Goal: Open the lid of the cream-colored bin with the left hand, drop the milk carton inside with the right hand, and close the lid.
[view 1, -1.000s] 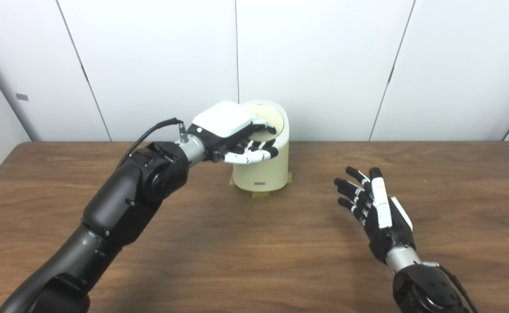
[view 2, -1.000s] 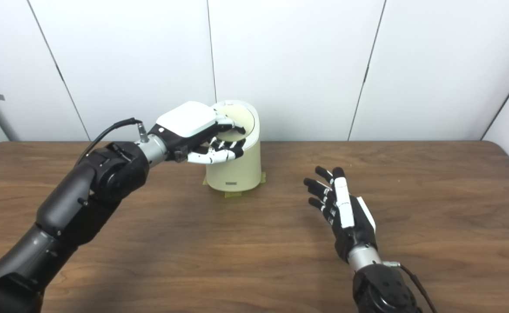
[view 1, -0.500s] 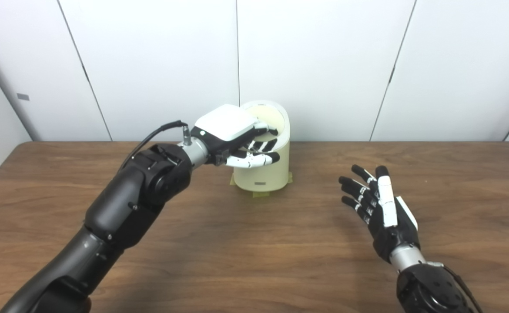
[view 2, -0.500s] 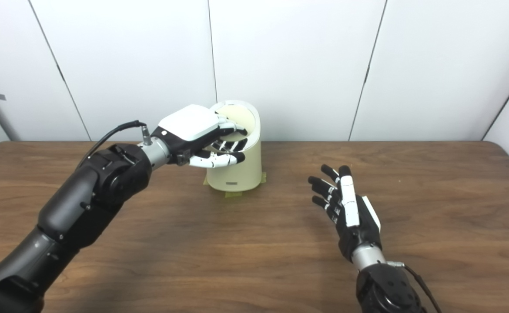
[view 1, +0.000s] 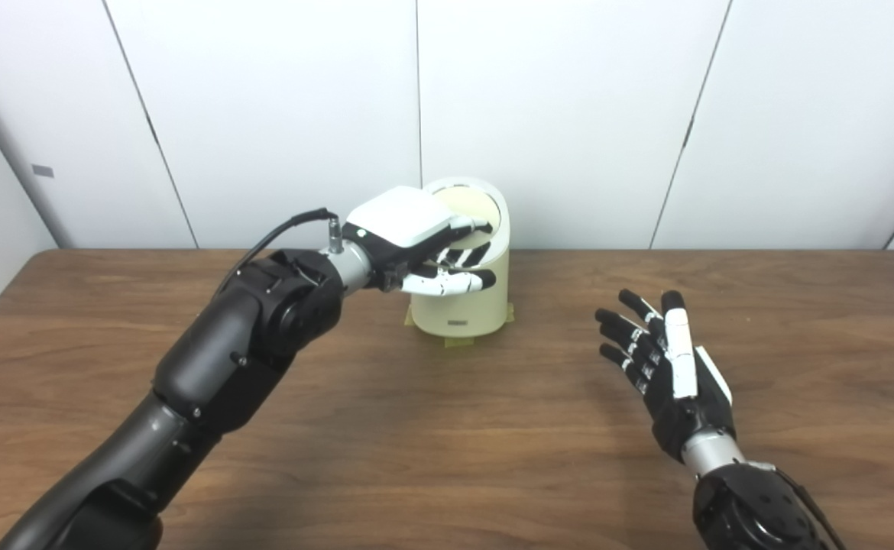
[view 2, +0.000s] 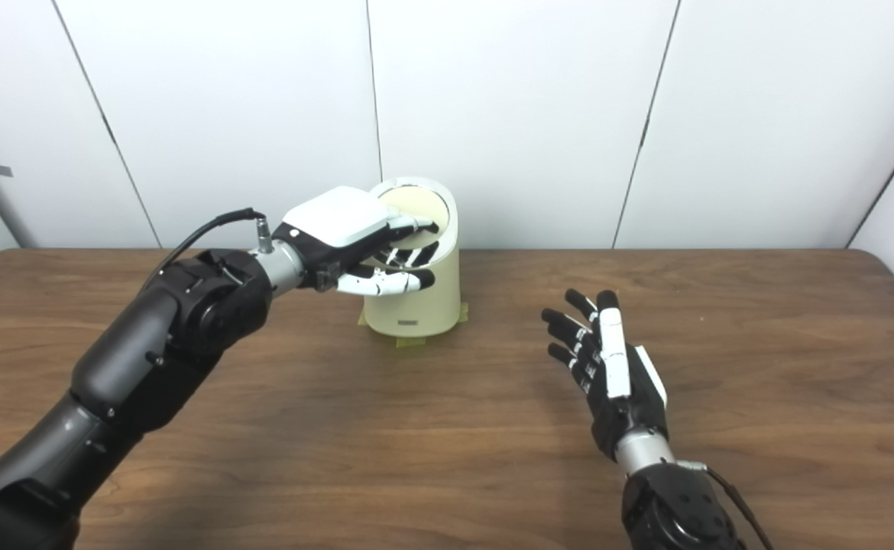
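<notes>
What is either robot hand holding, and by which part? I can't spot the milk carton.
Nothing is held. The right robot hand is open above the table. The left robot hand, fingers apart, is at the bin lid, gripping nothing.

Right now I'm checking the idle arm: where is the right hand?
The right hand hovers open over the bare table at the right of both views, apart from the cream-colored bin, holding nothing.

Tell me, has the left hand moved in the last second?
Yes. The left hand has edged rightward and slightly down across the bin, which stayed put.
</notes>
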